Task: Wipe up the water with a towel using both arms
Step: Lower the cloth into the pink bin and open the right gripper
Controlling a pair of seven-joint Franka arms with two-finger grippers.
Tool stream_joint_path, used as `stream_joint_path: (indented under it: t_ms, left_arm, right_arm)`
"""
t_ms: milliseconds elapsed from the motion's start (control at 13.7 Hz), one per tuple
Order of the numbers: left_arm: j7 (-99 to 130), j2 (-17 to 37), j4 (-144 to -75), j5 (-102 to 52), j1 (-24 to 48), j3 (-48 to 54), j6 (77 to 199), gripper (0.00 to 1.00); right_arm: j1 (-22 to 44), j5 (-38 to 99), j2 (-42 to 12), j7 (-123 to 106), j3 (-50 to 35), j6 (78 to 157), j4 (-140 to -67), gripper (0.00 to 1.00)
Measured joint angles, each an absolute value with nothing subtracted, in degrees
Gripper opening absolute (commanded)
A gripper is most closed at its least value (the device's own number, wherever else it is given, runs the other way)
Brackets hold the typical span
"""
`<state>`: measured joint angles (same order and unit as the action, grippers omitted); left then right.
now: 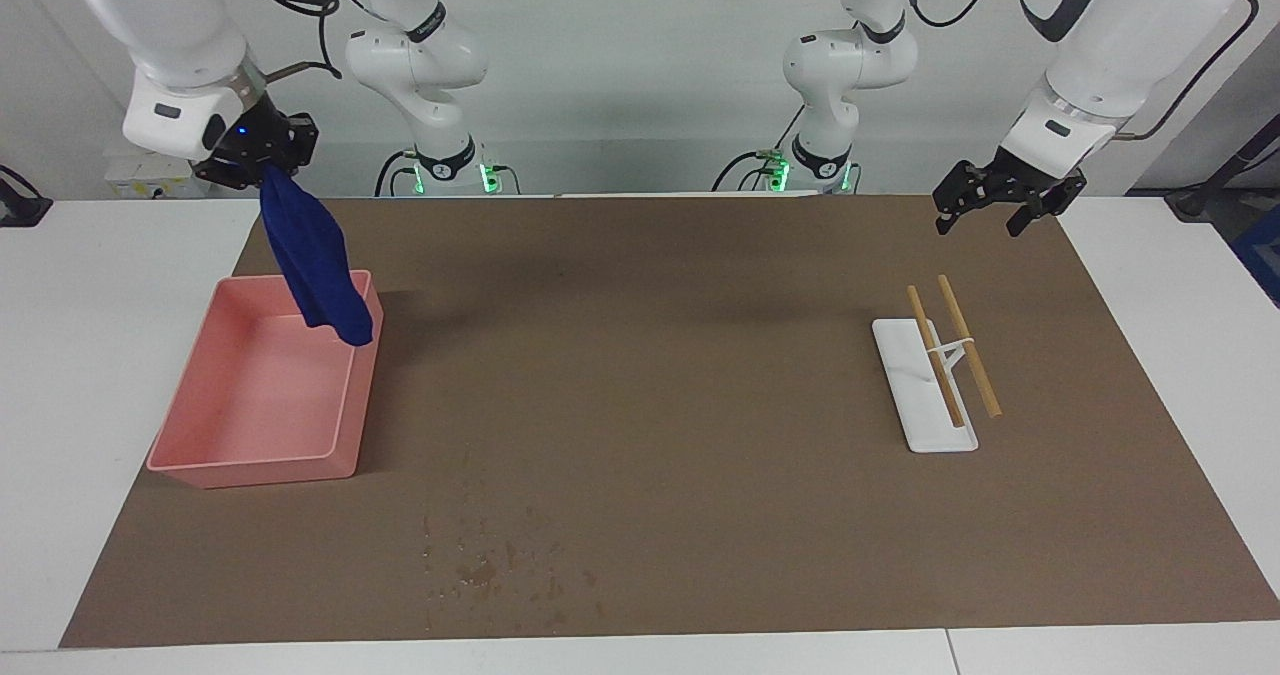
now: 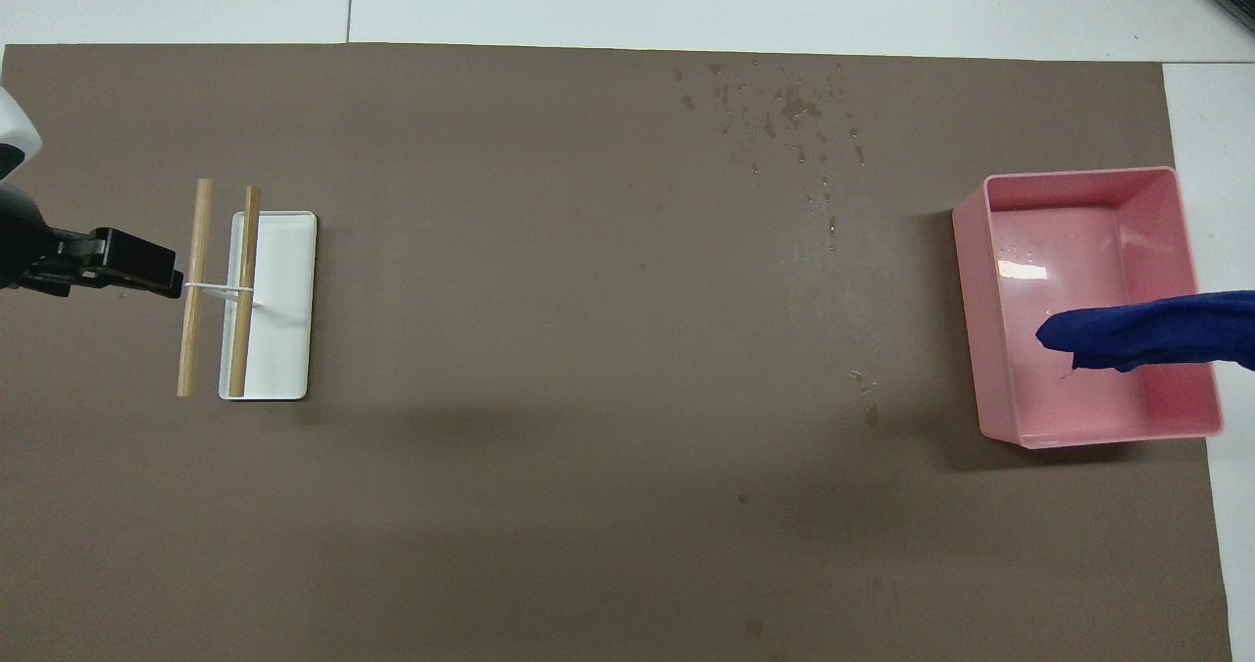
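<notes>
My right gripper (image 1: 262,162) is shut on the top end of the deep blue towel (image 1: 315,260). It holds the towel up in the air, and the towel hangs down over the pink bin's corner nearest the robots. In the overhead view the towel (image 2: 1147,331) stretches over the bin and the right gripper is out of frame. Spilled water drops (image 1: 490,567) lie on the brown mat near its edge farthest from the robots; they also show in the overhead view (image 2: 784,113). My left gripper (image 1: 985,217) is open, empty and raised, beside the wooden rods at the left arm's end (image 2: 137,268).
The pink plastic bin (image 1: 200,470) (image 2: 1079,177) stands at the right arm's end of the brown mat (image 1: 650,355). A white tray (image 1: 945,440) (image 2: 289,299) with two wooden rods (image 1: 968,345) (image 2: 196,289) on a small stand sits toward the left arm's end.
</notes>
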<state>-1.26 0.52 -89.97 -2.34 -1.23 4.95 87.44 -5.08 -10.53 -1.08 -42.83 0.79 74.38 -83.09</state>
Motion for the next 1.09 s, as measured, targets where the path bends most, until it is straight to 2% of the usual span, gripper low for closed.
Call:
stream_joint_path:
  t_ms: [146,511,730,1095]
  left_arm:
    - [-1.3,0.5,-90.0,-2.3,-1.2,5.0,87.4,1.00]
    - [-1.3,0.5,-90.0,-2.3,-1.2,5.0,87.4,1.00]
    - [-1.3,0.5,-90.0,-2.3,-1.2,5.0,87.4,1.00]
    - [-1.3,0.5,-90.0,-2.3,-1.2,5.0,87.5,1.00]
  right_arm:
    - [-6.2,-10.5,-0.5,-44.0,0.8,80.6,-86.3,0.00]
    - [-8.8,-10.5,0.9,-47.0,0.8,100.6,-102.4,0.00]
    - [-8.8,-10.5,1.1,-45.2,0.5,102.7,-105.6,0.00]
    - [-4.9,-10.5,1.5,-37.5,-0.2,104.2,-109.0,0.00]
